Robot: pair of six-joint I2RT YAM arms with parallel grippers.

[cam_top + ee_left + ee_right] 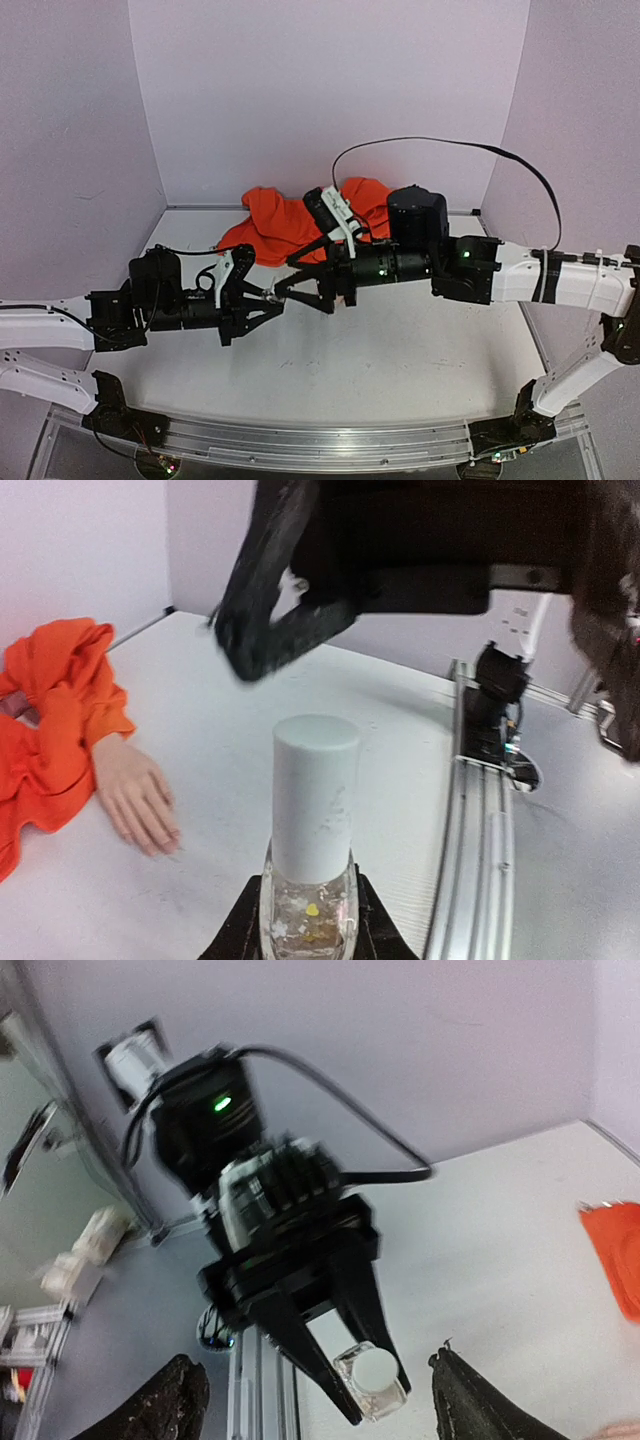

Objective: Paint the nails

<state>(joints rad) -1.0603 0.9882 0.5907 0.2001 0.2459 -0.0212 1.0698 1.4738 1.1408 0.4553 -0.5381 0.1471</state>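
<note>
My left gripper (308, 936) is shut on the glass base of a small nail polish bottle (313, 810) with a white cap, held upright above the table. My right gripper (320, 1405) is open, its dark fingers (268, 620) spread wide on either side of the cap (376, 1368) without touching it. In the top view the two grippers (268, 296) (288, 279) meet tip to tip over the middle of the table. The mannequin hand (135, 792) lies palm down near the middle of the table, its orange sleeve (55, 725) bunched behind it. The nails (160, 842) are tiny and barely show.
The orange fabric (290, 220) is heaped at the back of the white table, against the wall. An aluminium rail (320, 445) runs along the near edge, with the arm bases on it. A black cable (440, 145) loops above the right arm.
</note>
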